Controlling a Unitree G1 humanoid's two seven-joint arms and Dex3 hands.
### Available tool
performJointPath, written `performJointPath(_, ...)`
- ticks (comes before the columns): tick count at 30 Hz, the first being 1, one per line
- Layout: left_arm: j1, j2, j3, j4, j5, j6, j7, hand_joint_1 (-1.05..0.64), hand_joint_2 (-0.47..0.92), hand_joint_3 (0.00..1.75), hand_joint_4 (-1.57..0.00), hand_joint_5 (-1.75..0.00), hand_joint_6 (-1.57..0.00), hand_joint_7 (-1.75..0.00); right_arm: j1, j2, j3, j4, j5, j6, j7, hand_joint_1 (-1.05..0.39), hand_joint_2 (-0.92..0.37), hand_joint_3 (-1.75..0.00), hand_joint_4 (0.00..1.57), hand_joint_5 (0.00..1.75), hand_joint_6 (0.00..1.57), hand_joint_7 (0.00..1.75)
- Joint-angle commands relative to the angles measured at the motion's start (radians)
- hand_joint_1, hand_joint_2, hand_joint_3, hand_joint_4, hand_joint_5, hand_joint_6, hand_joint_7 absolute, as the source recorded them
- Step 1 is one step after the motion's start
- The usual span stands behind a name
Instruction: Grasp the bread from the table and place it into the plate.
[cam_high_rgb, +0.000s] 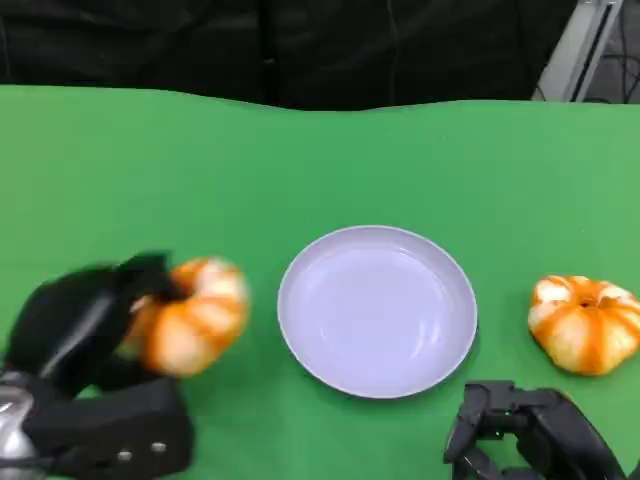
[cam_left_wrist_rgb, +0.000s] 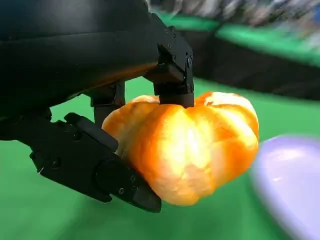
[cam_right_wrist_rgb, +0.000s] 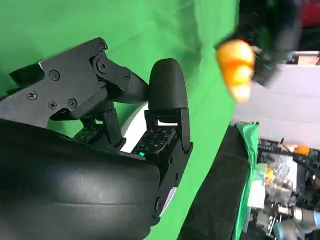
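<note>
My left hand (cam_high_rgb: 80, 330) grips an orange-and-white pumpkin-shaped bread (cam_high_rgb: 192, 315), blurred, just left of the lavender plate (cam_high_rgb: 378, 310). In the left wrist view the fingers (cam_left_wrist_rgb: 85, 160) clamp the bread (cam_left_wrist_rgb: 190, 145) from both sides above the green cloth, with the plate's rim (cam_left_wrist_rgb: 290, 175) close beside it. A second, similar bread (cam_high_rgb: 585, 322) lies on the table to the right of the plate. My right hand (cam_high_rgb: 530, 435) sits low at the front right, below that bread, holding nothing; its fingers (cam_right_wrist_rgb: 167, 100) are closed. The held bread (cam_right_wrist_rgb: 236, 70) shows blurred in the right wrist view.
A green cloth covers the table (cam_high_rgb: 300, 170); its far edge meets a dark backdrop. A metal frame leg (cam_high_rgb: 585, 45) stands at the back right. Shelves with clutter (cam_right_wrist_rgb: 280, 200) show beyond the table in the right wrist view.
</note>
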Motion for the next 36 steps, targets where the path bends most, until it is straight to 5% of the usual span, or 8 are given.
performJointPath(1,0.003,-0.002,0.01,-0.058,0.017,0.026,-0.034,-0.17,0.81,0.02,-0.72,-1.75,-0.53,-1.75,0.005,-0.01,-0.006,-0.004,0.006,0.009,0.0,-0.1,-0.65,-0.92,0.85,1.45,0.85,1.19)
performJointPath(36,-0.006,-0.033,0.006,-0.07,0.042,0.034,-0.054,-0.12,0.78,0.0,-0.69,-1.75,-0.52,-1.74,0.0,-0.007,-0.009,0.005,0.007,-0.002,-0.002,-0.1,-0.63,-0.94,0.85,1.44,0.85,1.2)
